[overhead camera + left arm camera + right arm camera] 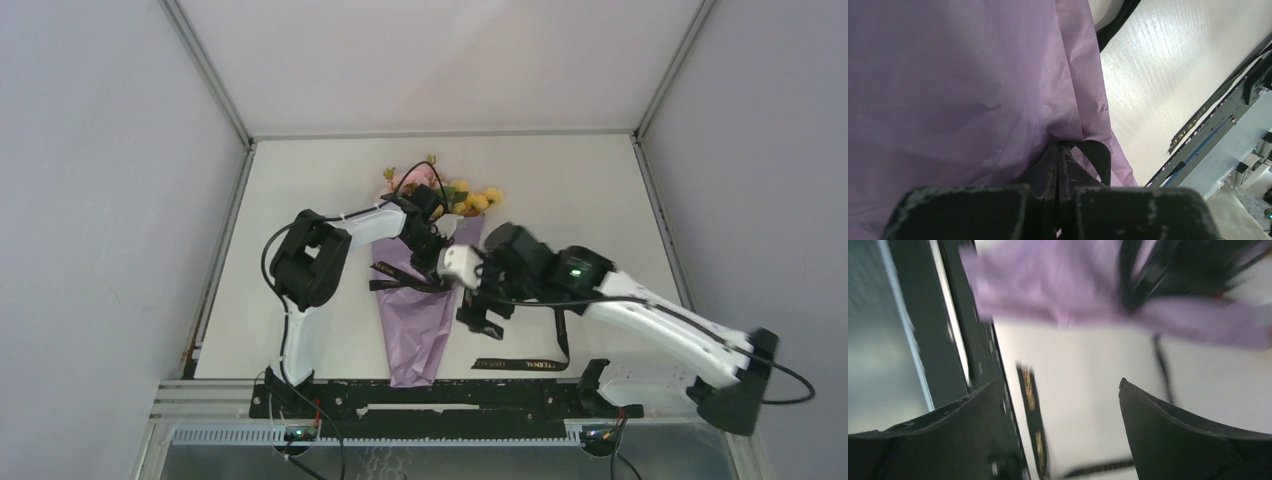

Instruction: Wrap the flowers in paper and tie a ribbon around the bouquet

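One bouquet [414, 320]: lies mid-desk [560, 190], long axis from far edge to near edge, blossoms far, tip near.
One ribbon [520, 364]: crosses the bouquet, tail trailing toward the near right corner.
My left hand [1060, 150]: pressed together, pinching the ribbon against the bouquet.
My right hand [487, 318]: spread, empty, just right of the bouquet, nearer the tail.

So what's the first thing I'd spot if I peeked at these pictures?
The purple paper cone lies on the white table, pink and yellow flowers poking out its far end. A dark ribbon crosses it, one end trailing toward the near edge. The left arm's fingers pinch shut on the ribbon; the right arm's fingers gape wide open.
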Action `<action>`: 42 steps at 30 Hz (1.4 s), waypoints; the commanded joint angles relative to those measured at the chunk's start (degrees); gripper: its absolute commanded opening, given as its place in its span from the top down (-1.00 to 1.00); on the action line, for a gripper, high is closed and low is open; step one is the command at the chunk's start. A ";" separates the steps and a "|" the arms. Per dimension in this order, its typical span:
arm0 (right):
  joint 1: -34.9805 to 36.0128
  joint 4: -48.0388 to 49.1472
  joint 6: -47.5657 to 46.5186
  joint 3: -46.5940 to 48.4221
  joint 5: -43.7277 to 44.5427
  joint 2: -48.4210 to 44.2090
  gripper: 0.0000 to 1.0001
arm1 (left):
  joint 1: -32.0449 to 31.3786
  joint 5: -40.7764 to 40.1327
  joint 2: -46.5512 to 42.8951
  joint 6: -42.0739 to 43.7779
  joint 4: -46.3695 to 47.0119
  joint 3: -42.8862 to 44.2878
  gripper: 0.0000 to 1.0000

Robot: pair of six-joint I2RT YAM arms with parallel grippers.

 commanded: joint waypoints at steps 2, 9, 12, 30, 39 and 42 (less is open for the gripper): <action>1.97 -23.64 -19.63 -8.76 8.30 11.96 -0.85 | 0.28 -2.39 -3.87 0.88 2.40 0.29 1.00; -0.85 -18.44 -26.14 -18.74 10.18 14.14 -0.84 | 0.23 -3.73 -4.73 1.43 2.92 -0.67 1.00; -1.93 -13.09 -19.71 -18.71 14.82 18.87 -0.84 | 0.27 -4.40 -5.29 1.43 3.01 -1.15 1.00; 3.85 -9.90 -12.46 -24.69 14.17 28.96 -0.77 | 0.28 -5.15 -5.76 3.80 1.87 -0.47 1.00; 8.01 -6.79 -9.43 -24.90 19.94 28.52 -0.09 | 0.25 -5.00 -5.77 3.89 1.53 -0.22 1.00; 8.92 -7.25 -9.90 -23.94 18.23 27.95 0.63 | 0.29 -5.03 -5.80 3.98 1.45 -0.22 1.00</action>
